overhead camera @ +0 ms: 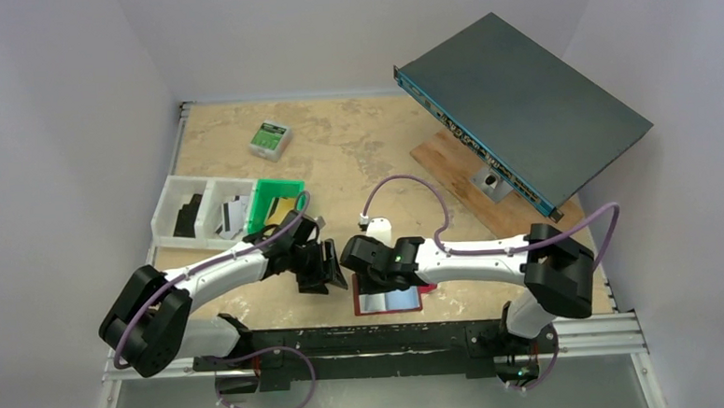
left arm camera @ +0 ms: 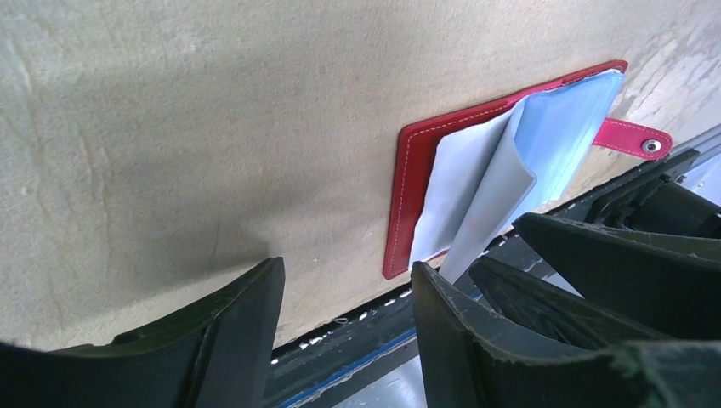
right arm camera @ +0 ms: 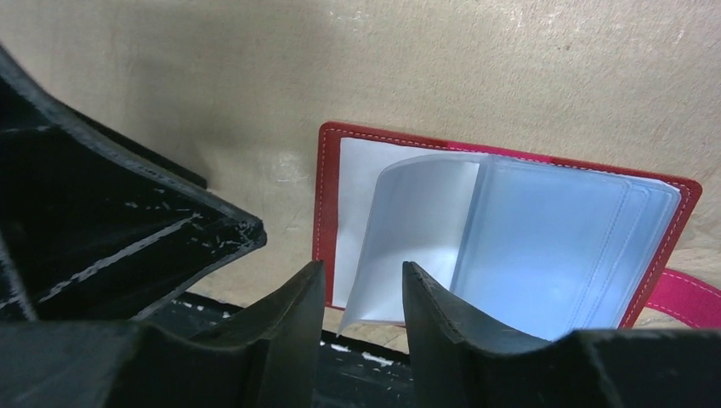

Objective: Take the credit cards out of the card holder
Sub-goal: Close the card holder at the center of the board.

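The red card holder (overhead camera: 389, 304) lies open on the table by the front edge, its snap tab (left arm camera: 639, 141) sticking out. Its pale grey-blue pockets (right arm camera: 544, 246) fan upward, and one clear sleeve (right arm camera: 408, 229) stands raised. My right gripper (right arm camera: 361, 274) is open just above that sleeve's near corner and holds nothing. My left gripper (left arm camera: 344, 285) hangs open to the holder's left, also holding nothing. In the top view the two grippers (overhead camera: 329, 273) (overhead camera: 370, 276) sit close together. Flat credit cards (overhead camera: 232, 214) lie in the bins at the left. No card shows in the holder's pockets.
A white two-part tray (overhead camera: 164, 214) and a green bin (overhead camera: 266, 192) stand at the left. A green-and-white box (overhead camera: 269, 139) lies farther back. A dark flat device (overhead camera: 521, 102) leans on a wooden board (overhead camera: 454, 157) at the right. The black rail (overhead camera: 393, 338) runs along the front edge.
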Robot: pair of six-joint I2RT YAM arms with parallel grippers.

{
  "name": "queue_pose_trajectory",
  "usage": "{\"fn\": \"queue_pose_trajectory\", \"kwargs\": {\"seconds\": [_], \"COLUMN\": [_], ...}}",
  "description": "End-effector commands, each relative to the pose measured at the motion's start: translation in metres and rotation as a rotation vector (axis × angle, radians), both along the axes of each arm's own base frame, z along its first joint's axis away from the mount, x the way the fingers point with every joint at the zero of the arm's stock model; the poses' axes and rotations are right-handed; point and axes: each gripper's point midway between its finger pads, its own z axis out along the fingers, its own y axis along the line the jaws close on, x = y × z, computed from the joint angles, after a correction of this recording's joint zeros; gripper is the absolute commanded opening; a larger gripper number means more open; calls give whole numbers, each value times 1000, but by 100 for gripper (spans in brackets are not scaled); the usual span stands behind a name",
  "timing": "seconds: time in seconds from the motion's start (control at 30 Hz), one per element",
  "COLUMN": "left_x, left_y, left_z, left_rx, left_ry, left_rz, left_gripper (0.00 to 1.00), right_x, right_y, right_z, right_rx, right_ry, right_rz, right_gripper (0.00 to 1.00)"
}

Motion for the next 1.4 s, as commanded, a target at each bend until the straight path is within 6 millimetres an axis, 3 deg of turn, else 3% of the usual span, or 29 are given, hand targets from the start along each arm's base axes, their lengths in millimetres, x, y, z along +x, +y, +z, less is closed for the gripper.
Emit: {"fn": "queue_pose_trajectory", "kwargs": {"seconds": [0.0,0.13,0.33,0.67,0.87,1.13,1.37], "left_x": [0,-2,-4,-4,-3,-2,3], "left_y": [6,8,4,-16,-25,-18,-26], "left_z": [-1,-1,-3,3,10,11,15], "left_rx": [20,18,-5,-123,-193,-183,-221], "left_ry": [-16,-19,-13,-5,-4,-16,-23], "left_rz": [26,24,3,-31,-32,-12,-11], "left_gripper": [56,56,56,56,57,56,44], "right_x": [11,13,13,13,15,22,22], "right_y": [0,-1,-3,14,19,13,18], "right_z": [1,-8,-12,26,34,43,49], "right_rx": [-56,-108,-146,1,45,105,179], "right_ry": [-33,-31,-21,-48,-51,-45,-18], "right_rz": [-16,-4,2,11,0,-33,-27], "right_gripper": [38,33,1,0,0,0,0]}}
